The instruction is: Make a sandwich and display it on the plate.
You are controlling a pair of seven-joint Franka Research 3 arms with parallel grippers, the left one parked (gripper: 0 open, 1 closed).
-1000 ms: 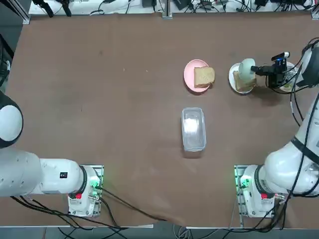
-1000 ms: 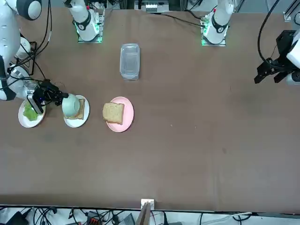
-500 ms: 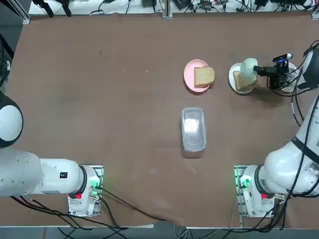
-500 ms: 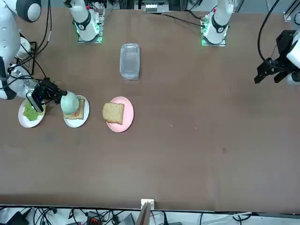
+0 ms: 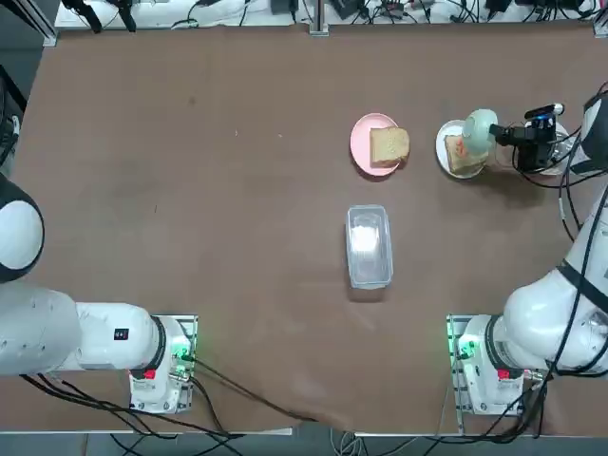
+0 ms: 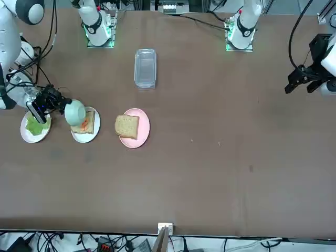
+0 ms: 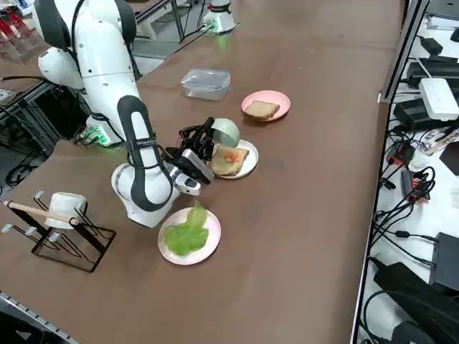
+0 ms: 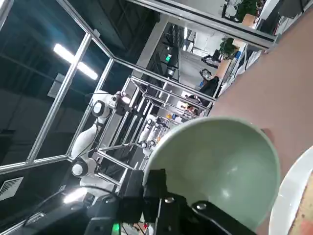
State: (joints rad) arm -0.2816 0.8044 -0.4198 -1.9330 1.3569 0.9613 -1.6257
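Right gripper (image 5: 503,134) clamped shut on rim of pale green bowl (image 5: 479,127), smooth, round, glossy; bowl tipped on its side over the white plate (image 5: 443,144). Bowl fills part of the wrist view (image 8: 220,166). On that small round white plate lies 1 squarish tan bread slice (image 7: 229,159) with a small orange piece (image 7: 231,155) on top, porous crumb texture. Beside it, nearer table centre, a pink round plate (image 5: 359,142) holds a 2nd bread slice (image 5: 389,145), overhanging the rim slightly. At the table's right edge, beside the gripper, another pale plate (image 7: 208,242) carries crinkly green lettuce leaves (image 7: 188,231). Clear rectangular plastic container (image 5: 369,245) with rounded corners sits apart from the plates, toward the robot bases. Table (image 5: 190,190) brown, matte. Wire rack (image 7: 61,233) with a white cup stands in side view. No readable writing or labels visible.
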